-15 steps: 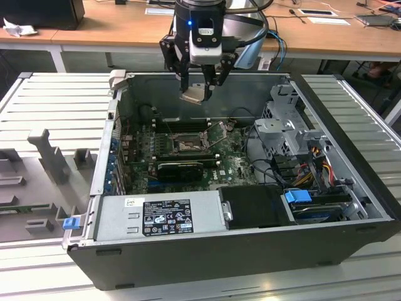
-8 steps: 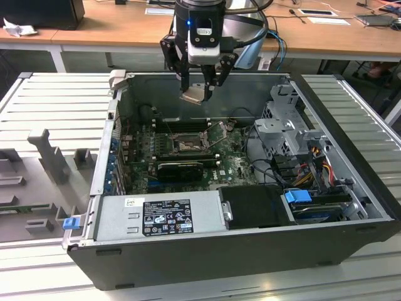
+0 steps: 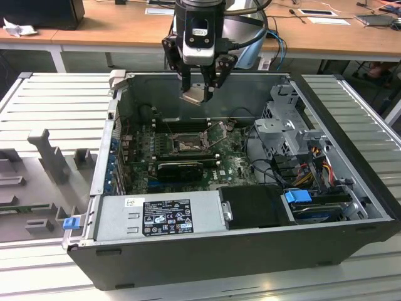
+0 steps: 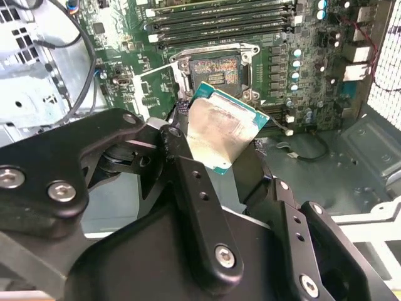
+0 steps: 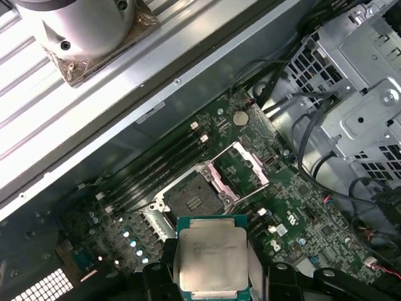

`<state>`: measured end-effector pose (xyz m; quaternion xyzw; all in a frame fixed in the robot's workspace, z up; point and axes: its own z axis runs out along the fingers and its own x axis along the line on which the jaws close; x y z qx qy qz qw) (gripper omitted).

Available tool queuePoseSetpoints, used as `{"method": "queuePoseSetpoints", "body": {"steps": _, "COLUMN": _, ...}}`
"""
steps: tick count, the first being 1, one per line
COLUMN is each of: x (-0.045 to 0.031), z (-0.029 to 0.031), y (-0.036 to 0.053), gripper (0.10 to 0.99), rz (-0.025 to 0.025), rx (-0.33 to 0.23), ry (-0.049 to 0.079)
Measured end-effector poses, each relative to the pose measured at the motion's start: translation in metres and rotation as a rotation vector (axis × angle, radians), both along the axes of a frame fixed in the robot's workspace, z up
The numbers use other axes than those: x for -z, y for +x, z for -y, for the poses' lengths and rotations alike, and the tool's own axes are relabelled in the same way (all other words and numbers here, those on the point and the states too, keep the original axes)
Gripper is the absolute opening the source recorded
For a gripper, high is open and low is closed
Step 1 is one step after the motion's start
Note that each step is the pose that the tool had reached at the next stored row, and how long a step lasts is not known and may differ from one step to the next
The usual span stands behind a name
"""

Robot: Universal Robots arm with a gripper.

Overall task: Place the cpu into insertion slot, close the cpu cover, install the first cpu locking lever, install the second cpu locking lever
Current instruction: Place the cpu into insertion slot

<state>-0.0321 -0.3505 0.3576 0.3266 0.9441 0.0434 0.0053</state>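
While your claw [image 3: 201, 89] grips the cpu [image 3: 193, 96], it hangs above the insertion slot [image 5: 191, 199] — cpu cover [image 5: 242, 165] standing open.

- In the first wrist view, the cpu [image 5: 212, 258] ran off the picture's edge.
- In the second wrist view, a black finger [image 4: 195, 188] hid one corner of it.
- In the exterior view, the arm [image 3: 199, 25] above the gripper [image 3: 202, 84] was cut off at the top edge.
- There, the insertion slot [image 3: 187, 145] was too small to show how its levers lay.
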Motion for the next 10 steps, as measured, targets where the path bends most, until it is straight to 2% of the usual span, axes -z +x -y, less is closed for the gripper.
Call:
{"method": "queuePoseSetpoints", "body": {"steps": 6, "x": 0.0009, "z": 0.0, "y": 0.0, "gripper": 0.529, "rz": 0.0, "rx": 0.09, "ry": 0.0}}
{"method": "queuePoseSetpoints", "body": {"steps": 10, "x": 0.0033, "z": 0.0, "y": 0.0, "gripper": 0.529, "rz": 0.0001, "rx": 0.095, "ry": -0.001}}
